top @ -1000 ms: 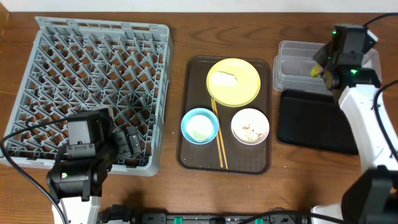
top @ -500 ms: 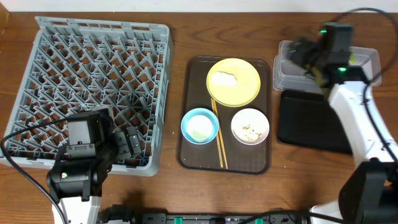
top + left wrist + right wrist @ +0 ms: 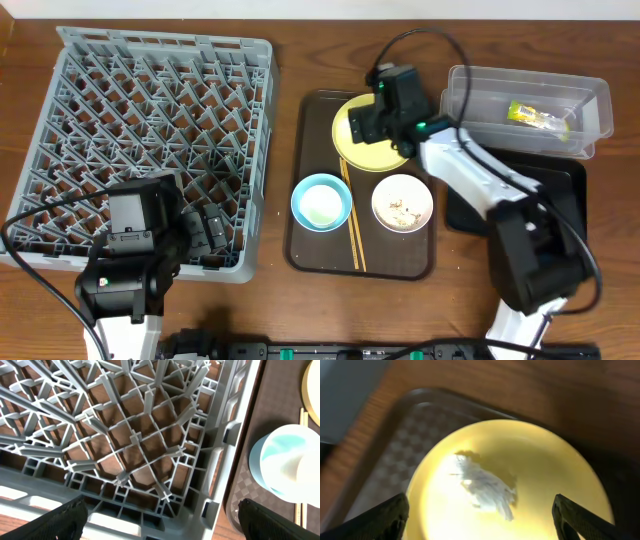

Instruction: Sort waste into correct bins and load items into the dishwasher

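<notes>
Right wrist view: the right gripper (image 3: 481,519) hangs over the round yellow plate (image 3: 545,475), its fingers spread wide with nothing between them. A white clump of tissue or wrapper lies near the plate's middle.
Step in hand: probably lifting that clump off for a bin, or taking the plate itself; I cannot tell which.
Doing it well: come straight down with a finger on either side of the clump and close softly, since it looks flimsy. Keep the tips from pushing the plate, which could slide on the brown serving tray (image 3: 310,130).
Waste: the green-yellow wrapper (image 3: 538,114) already lies in the clear tub (image 3: 480,105); beige crumbs sit in the small white bowl (image 3: 402,203).
Other items: the light blue bowl (image 3: 321,202) and chopsticks (image 3: 353,230) are on the serving tray; the grey dish rack (image 3: 150,110) holds no dishes.
Left gripper (image 3: 165,520): fingers wide apart and empty, above the rack's corner nearest the blue bowl.
Hidden: from overhead the right arm covers the clump and part of the black tray (image 3: 458,212). The wrist picture is blurred, so tissue or wrapper is a guess.
</notes>
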`<state>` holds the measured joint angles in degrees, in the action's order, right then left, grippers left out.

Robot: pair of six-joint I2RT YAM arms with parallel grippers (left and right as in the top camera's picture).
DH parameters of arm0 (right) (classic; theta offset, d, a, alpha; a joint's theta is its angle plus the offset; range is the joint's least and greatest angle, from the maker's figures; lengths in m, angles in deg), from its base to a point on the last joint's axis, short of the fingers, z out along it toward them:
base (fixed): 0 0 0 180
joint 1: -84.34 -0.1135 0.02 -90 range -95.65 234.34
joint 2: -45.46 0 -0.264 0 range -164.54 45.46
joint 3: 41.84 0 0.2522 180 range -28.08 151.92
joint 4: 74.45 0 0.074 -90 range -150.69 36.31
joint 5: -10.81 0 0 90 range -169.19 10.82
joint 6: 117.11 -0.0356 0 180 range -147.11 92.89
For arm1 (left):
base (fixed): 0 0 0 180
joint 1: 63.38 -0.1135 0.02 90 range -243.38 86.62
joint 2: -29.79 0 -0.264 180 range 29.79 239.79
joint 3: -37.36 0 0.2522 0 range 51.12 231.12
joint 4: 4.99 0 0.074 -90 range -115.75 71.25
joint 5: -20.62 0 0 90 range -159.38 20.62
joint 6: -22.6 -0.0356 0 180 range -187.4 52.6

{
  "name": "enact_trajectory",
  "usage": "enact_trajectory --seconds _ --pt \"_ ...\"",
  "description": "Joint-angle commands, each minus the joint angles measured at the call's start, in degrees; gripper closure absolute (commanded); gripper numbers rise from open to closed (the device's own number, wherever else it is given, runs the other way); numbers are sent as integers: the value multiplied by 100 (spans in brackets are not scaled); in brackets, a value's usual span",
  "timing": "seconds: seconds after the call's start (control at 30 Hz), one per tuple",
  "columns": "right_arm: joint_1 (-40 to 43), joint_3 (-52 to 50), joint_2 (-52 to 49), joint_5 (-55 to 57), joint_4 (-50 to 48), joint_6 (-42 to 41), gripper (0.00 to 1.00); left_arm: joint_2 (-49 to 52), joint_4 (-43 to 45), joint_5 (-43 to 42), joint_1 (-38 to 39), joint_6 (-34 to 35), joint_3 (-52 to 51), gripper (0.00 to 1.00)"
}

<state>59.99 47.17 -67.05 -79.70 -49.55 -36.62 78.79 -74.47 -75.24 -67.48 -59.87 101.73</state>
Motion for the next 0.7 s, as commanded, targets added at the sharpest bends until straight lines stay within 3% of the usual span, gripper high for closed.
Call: enact_trajectory --seconds 0.0,0.27,0.47,0.53,0.63,0.67 --pt "-157 7 -260 684 -225 210 9 0 -20 7 -28 28 149 2" --pt "-184 7 -715 756 -455 208 15 0 -20 7 -28 28 149 2" --pt "-192 7 -887 573 -450 166 31 0 -20 7 -28 26 146 2" --pt "-197 7 -887 560 -448 168 47 0 -22 7 -28 28 146 2" --pt "-197 9 -846 560 -378 166 82 0 -24 7 -28 28 146 2" --pt "-197 9 -800 562 -315 166 89 0 -22 7 -28 26 146 2"
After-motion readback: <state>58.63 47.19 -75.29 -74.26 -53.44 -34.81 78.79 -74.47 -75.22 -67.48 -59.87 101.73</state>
